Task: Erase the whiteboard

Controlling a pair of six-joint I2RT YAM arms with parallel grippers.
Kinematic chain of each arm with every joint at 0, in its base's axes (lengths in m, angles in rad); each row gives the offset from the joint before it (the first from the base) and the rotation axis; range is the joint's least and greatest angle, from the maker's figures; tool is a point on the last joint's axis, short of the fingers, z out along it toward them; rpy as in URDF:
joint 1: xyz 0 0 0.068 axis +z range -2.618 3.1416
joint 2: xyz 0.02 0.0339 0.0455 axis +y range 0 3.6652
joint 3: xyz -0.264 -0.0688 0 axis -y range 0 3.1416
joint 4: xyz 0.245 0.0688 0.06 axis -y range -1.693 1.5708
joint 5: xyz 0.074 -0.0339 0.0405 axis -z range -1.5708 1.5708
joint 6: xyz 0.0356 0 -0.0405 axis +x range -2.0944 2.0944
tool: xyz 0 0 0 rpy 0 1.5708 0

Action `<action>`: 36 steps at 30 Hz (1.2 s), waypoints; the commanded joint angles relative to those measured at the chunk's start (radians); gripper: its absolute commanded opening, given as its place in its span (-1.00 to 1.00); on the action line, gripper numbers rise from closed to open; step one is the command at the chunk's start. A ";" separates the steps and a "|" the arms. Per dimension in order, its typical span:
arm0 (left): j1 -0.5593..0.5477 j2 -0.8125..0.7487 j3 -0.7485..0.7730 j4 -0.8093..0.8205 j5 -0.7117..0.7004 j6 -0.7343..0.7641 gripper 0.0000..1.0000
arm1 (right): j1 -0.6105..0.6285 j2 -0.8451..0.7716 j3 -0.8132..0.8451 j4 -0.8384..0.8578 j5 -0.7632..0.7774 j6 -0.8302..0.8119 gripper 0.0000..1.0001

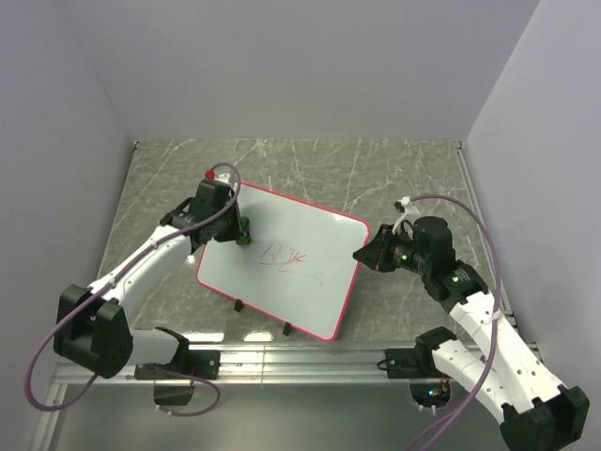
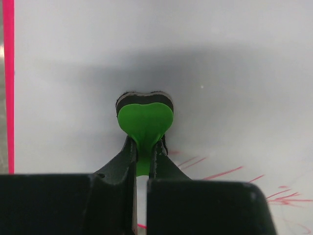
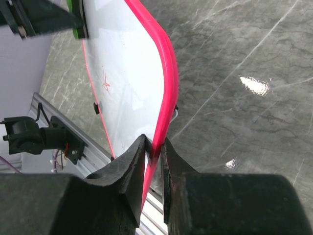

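The whiteboard (image 1: 305, 246) lies in the middle of the table, white with a red-pink frame, red scribbles (image 1: 286, 257) near its centre and two black clips (image 1: 239, 304) on its near edge. My left gripper (image 1: 241, 228) is shut on the small green eraser (image 2: 145, 122), which rests on the board's left part (image 2: 220, 73), left of the scribbles (image 2: 222, 172). My right gripper (image 1: 362, 254) is shut on the board's right frame edge (image 3: 168, 73), which shows edge-on in the right wrist view. The eraser also shows there at top left (image 3: 77, 22).
The table (image 1: 413, 178) is grey marble-patterned, with white walls behind and on both sides. A metal rail (image 1: 310, 355) runs along the near edge between the arm bases. A purple cable (image 1: 470, 211) loops over the right arm.
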 commanded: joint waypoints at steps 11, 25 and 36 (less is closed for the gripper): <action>-0.258 0.012 -0.141 0.082 -0.002 -0.137 -0.99 | 0.019 0.056 0.003 0.037 0.014 -0.049 -1.00; -0.584 0.333 0.228 0.073 -0.002 -0.196 -0.99 | 0.044 0.074 0.003 0.052 0.022 -0.061 -1.00; -0.461 0.246 0.202 0.009 -0.085 -0.160 -0.99 | 0.050 0.065 0.006 0.045 0.029 -0.069 -1.00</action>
